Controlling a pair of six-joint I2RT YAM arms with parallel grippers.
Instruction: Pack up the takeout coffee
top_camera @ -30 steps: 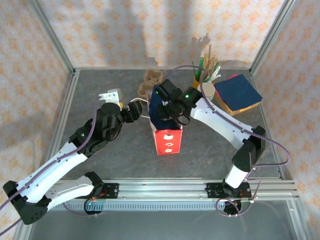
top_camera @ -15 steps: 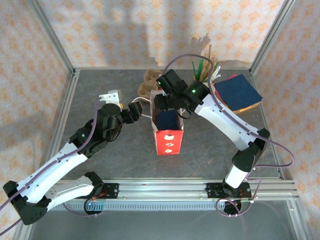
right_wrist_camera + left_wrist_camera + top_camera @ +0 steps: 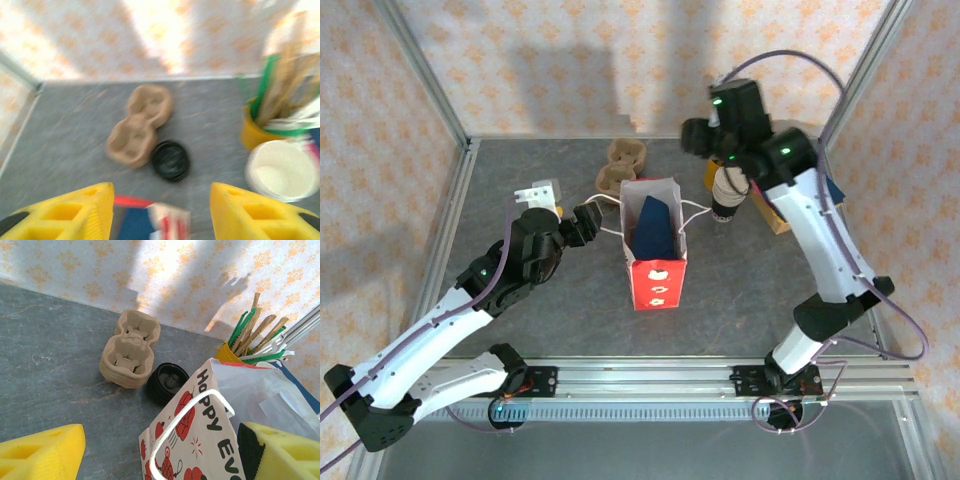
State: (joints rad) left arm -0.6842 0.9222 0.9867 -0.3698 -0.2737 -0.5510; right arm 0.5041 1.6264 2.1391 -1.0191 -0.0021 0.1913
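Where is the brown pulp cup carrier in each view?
Top external: brown pulp cup carrier at the table's far side, just behind the red bag.
Left wrist: left of centre, beyond the bag's rim.
Right wrist: left of centre, beyond the bag's top.
Shared landmark: the red bag, nearer the arms than the carrier in every view.

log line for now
left gripper: open at white handle of red paper bag; right gripper: open, empty; black lidded paper cup: on table outside bag

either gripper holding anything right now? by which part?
Nothing is gripped. The left gripper stands open, the red bag's white cord handle between its fingers, unpinched; the right gripper is open and empty.
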